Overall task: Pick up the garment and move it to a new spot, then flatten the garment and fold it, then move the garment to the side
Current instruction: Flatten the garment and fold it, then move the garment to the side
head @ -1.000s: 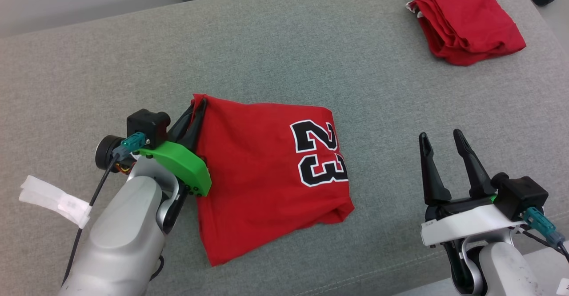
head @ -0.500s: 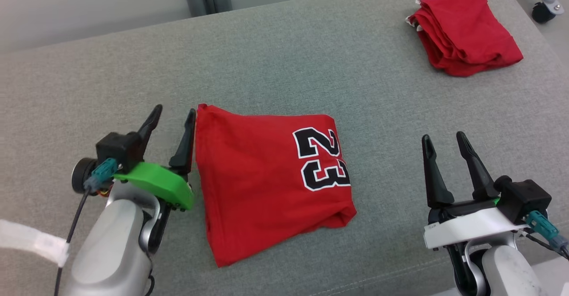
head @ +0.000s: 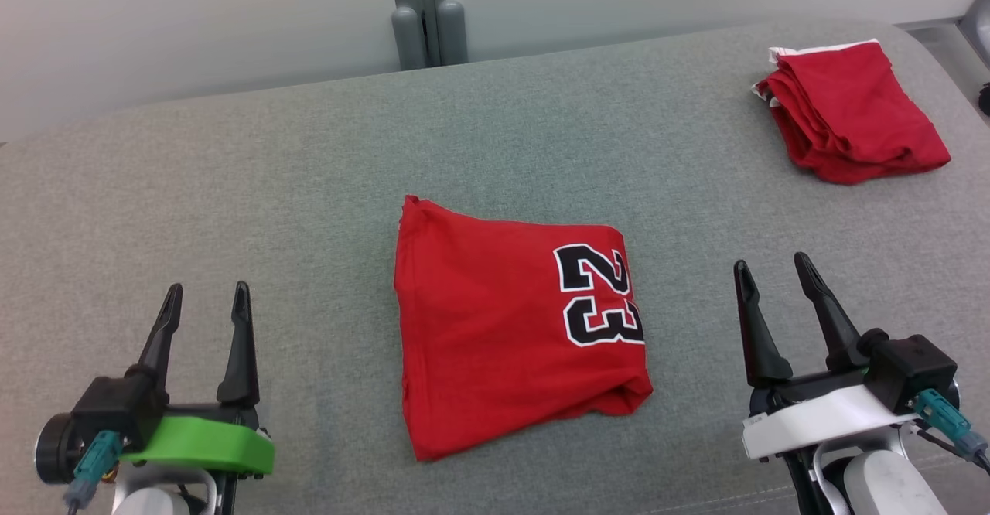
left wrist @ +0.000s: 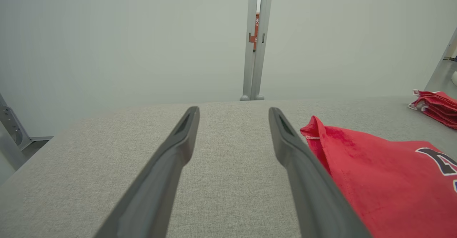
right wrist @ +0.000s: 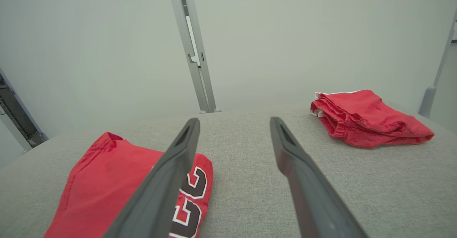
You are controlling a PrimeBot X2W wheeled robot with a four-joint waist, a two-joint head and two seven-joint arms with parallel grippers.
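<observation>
The garment (head: 503, 322), a red jersey with a black "23", lies folded on the grey cushion (head: 309, 190) in the middle of the head view. In the left wrist view the garment (left wrist: 375, 181) shows at the right; in the right wrist view the garment (right wrist: 107, 184) lies at the lower left. My left gripper (head: 205, 302) stands open at the lower left, well clear of the cloth, with nothing between its fingers. My right gripper (head: 773, 271) stands open at the lower right, also apart from the jersey and empty.
A second folded red cloth (head: 851, 109) lies at the cushion's far right corner, also seen as red cloth (right wrist: 367, 118) and red cloth (left wrist: 433, 105). A grey metal post (head: 421, 8) stands behind the cushion against a pale wall.
My left gripper opened, let go of the garment's left edge and drew back to the lower left. The head camera shifted, so the whole scene moved rightward and down. The right gripper moved slightly.
</observation>
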